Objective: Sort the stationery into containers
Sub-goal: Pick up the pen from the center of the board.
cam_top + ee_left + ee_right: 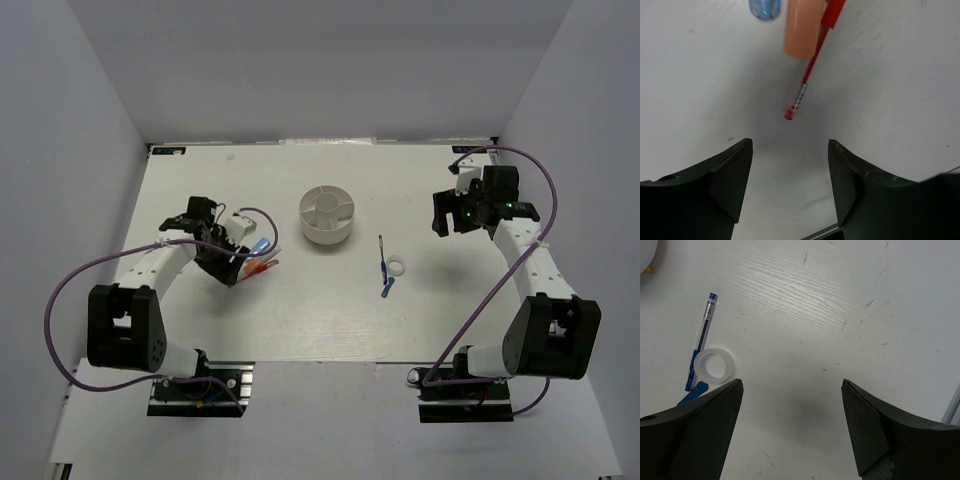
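**Left gripper** point(790, 150): jaws spread, gap bare, nothing held or touched. It hangs over the table point(330, 320), left of the middle, and also shows in the top view point(240, 268).

**Right gripper** point(792, 385): jaws spread wide, holding and touching nothing. It hangs over bare table at the right side, well apart from every piece, and shows in the top view point(446, 215).

**Tub** point(326, 238): round, white, with inner dividers. It stands upright at the table's far middle, between the two arms.

**Left group**, just ahead of the left gripper:
- The red pen point(807, 75) lies aslant with its tip towards the gap.
- The orange piece point(802, 27) lies against the pen's shaft.
- The light-blue piece point(764, 7) lies just beside the orange piece and is cut by the frame edge.

**Right group**, right of the tub:
- The blue pen point(701, 340) lies flat.
- The ring point(715, 366) touches the pen's lower half.
- The dark-blue piece point(692, 394) lies near the pen's end, partly behind a finger.

**View notes:**
- The top view alone shows the tub's compartments and both groups at once: red pen point(262, 268), light-blue piece point(261, 248), blue pen point(381, 258), ring point(398, 267) and dark-blue piece point(388, 290).
- In the top view the orange piece blurs into the red pen.
- The left wrist view alone separates the orange piece from the red pen and shows the pen's spring and tip.
- The right wrist view alone shows the ring resting on the pen.
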You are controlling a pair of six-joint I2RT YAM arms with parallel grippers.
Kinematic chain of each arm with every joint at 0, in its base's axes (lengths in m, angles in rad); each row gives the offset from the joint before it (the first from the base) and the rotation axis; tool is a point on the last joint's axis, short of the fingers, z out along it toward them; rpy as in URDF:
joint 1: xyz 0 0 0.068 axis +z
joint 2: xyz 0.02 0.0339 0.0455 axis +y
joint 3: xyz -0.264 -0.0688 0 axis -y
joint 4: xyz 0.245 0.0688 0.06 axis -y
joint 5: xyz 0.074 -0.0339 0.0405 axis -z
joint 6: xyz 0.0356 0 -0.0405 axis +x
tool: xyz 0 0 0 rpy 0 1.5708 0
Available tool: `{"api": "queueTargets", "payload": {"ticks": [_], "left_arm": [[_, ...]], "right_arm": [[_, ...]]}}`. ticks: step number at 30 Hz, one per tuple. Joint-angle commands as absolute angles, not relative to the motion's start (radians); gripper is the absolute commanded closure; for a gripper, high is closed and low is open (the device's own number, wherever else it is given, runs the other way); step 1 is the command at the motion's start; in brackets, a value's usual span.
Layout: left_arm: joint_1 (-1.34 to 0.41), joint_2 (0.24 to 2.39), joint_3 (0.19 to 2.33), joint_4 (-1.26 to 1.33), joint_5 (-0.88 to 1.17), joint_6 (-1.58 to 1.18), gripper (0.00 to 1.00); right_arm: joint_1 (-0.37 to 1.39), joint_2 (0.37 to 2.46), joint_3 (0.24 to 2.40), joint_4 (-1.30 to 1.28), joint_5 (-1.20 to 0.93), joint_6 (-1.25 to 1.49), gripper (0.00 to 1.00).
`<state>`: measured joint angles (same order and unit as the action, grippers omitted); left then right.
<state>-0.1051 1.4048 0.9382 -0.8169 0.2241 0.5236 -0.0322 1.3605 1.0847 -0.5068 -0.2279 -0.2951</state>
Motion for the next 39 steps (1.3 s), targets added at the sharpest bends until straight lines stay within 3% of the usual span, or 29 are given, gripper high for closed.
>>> {"api": "queueTargets", "payload": {"ticks": [1,6,15,28,29,32,39], "left_arm": [[-0.121,1.434,0.920,-0.804,0.207,0.603,0.29],[-0.159,1.500,0.946,-0.770,0.241,0.548,0.39],[-0.244,1.591,0.922,-0.677,0.216,0.503,0.45],[-0.310,1.631,0.861,-0.600,0.023,0.480,0.73],[-0.310,1.631,0.858,-0.603,0.023,0.482,0.79],[-0.310,1.608,0.850,-0.623,0.052,0.491,0.99],[-0.310,1.333,0.890,-0.728,0.288,0.552,1.00]], "right_arm": [[-0.034,1.332,1.071,-0.517,-0.275,-0.301,0.15],[-0.035,1.321,1.058,-0.520,-0.308,-0.298,0.16],[-0.034,1.315,1.071,-0.528,-0.370,-0.311,0.16],[-0.031,1.241,1.060,-0.453,-0.597,-0.242,0.19],[-0.031,1.247,1.061,-0.449,-0.636,-0.221,0.19],[-0.032,1.276,1.087,-0.462,-0.692,-0.183,0.21],[-0.028,1.206,1.075,-0.375,-0.811,-0.014,0.28]]}}
